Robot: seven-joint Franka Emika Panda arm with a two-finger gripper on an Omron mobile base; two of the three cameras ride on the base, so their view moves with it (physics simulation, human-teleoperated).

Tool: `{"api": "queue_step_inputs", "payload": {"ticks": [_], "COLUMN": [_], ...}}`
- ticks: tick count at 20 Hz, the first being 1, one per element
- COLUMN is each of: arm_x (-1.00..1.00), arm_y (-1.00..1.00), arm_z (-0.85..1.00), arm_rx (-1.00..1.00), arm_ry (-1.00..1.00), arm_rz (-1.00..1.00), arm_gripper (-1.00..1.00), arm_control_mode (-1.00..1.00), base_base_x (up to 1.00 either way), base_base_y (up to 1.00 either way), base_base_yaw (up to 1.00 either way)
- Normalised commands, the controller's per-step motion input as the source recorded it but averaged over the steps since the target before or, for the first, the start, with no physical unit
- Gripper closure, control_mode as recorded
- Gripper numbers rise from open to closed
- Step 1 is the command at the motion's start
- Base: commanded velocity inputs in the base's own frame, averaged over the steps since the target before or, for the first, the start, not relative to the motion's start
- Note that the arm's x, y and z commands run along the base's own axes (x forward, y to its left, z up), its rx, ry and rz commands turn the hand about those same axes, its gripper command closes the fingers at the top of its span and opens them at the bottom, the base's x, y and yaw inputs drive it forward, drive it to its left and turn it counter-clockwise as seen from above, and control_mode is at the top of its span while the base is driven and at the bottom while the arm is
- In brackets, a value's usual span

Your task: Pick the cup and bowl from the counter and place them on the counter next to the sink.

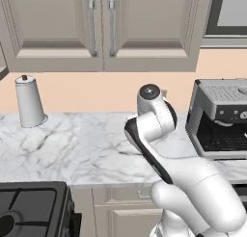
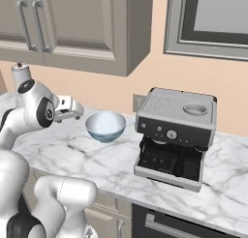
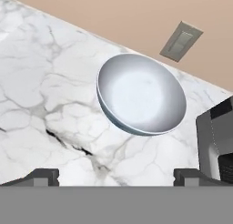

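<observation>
The bowl (image 3: pixel 141 93), round, glossy and pale blue-white, sits upright and empty on the white marble counter (image 3: pixel 36 104). My gripper (image 3: pixel 117 177) hovers short of it, open, its two dark fingertips (image 3: pixel 43 176) spread wide with nothing between them. In the right base view the bowl (image 2: pixel 105 126) lies just right of my white hand, between it and the coffee machine. The cup and the sink are out of view.
A grey espresso machine (image 2: pixel 177 135) stands close to the bowl's right. A tall white cylinder with a dark knob (image 1: pixel 29 102) stands at the back left. The black stovetop (image 1: pixel 29 207) lies at the lower left. Wall cabinets (image 1: pixel 101 29) hang above.
</observation>
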Motion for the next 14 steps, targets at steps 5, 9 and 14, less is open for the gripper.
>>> {"api": "queue_step_inputs", "payload": {"ticks": [5,9,14], "arm_x": [0.27,0.05,0.05], "arm_y": [-0.14,-0.01,0.00], "arm_z": [0.00,0.00,-0.32], "arm_rx": [0.01,0.07,0.05], "arm_ry": [0.06,0.12,0.01], "arm_rz": [0.00,0.05,0.07], "arm_gripper": [-1.00,-1.00,-1.00], "arm_control_mode": [-1.00,-1.00,-1.00], "base_base_x": [0.00,0.00,0.00], "base_base_y": [0.00,0.00,0.00], "base_base_yaw": [0.00,0.00,0.00]}}
